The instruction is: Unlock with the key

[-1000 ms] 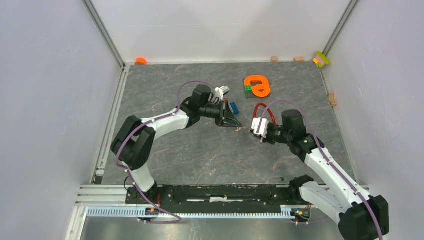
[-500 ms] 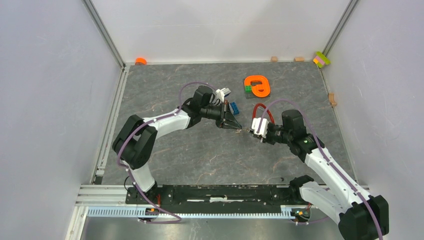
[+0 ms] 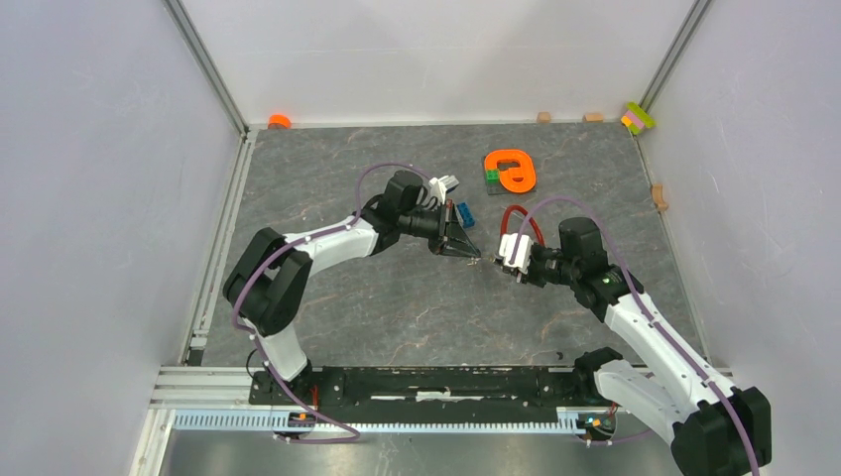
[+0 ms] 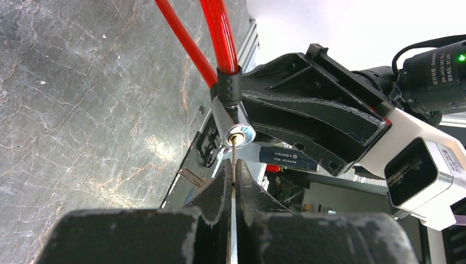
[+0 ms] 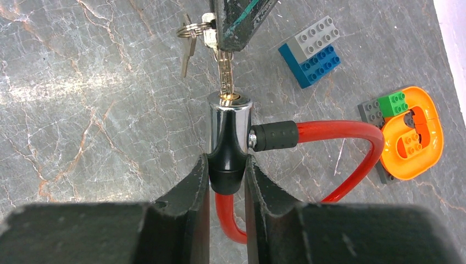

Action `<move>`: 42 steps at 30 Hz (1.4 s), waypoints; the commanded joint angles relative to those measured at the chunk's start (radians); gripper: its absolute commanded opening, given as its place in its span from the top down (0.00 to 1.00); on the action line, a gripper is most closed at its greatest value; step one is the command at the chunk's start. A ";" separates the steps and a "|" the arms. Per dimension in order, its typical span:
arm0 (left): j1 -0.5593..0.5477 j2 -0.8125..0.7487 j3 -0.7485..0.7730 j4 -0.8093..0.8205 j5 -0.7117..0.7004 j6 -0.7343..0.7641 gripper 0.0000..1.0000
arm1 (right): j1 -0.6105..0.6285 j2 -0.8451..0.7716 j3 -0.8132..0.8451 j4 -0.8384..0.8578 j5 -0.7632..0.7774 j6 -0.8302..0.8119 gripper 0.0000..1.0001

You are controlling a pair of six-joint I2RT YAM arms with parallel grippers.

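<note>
A red cable lock (image 5: 351,137) has a chrome and black cylinder (image 5: 229,129). My right gripper (image 5: 227,165) is shut on the cylinder's black end and holds it above the table. The key (image 5: 224,71) has its blade in the keyhole on the cylinder's face (image 4: 239,132). My left gripper (image 4: 233,168) is shut on the key's head. A spare key on the ring (image 5: 187,47) hangs beside it. In the top view the left gripper (image 3: 468,251) and the right gripper (image 3: 506,253) meet tip to tip at mid-table, with the red cable (image 3: 523,216) looping behind.
An orange oval piece with green and grey bricks (image 3: 511,171) lies behind the lock. A blue and grey brick (image 5: 314,50) sits near the left gripper. Small wooden blocks (image 3: 543,117) and a coloured block (image 3: 638,118) line the back wall. An orange cap (image 3: 280,121) sits at back left.
The left gripper has edged slightly towards the lock with the key. The right arm has stayed still.
</note>
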 commanded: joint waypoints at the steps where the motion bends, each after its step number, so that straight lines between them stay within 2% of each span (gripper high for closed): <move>1: -0.011 0.007 0.041 0.011 0.030 0.028 0.98 | 0.005 -0.004 0.026 0.068 -0.015 -0.008 1.00; 7: -0.015 0.012 0.044 0.007 0.028 0.033 0.98 | 0.006 -0.005 0.025 0.064 -0.016 -0.011 1.00; 12: -0.018 0.020 0.070 -0.070 0.004 0.087 0.98 | 0.013 0.014 0.044 0.027 -0.010 -0.037 1.00; 17: -0.024 0.013 0.098 -0.181 -0.036 0.159 0.98 | 0.035 0.026 0.055 0.004 0.029 -0.058 1.00; 29: -0.035 0.021 0.112 -0.232 -0.077 0.189 0.98 | 0.081 0.045 0.048 0.012 0.128 -0.051 1.00; 37: -0.055 0.053 0.114 -0.198 -0.079 0.166 0.98 | 0.104 0.071 0.049 0.046 0.131 -0.013 1.00; 42: -0.066 0.070 0.092 -0.115 -0.074 0.125 0.98 | 0.108 0.077 0.048 0.073 0.110 0.022 1.00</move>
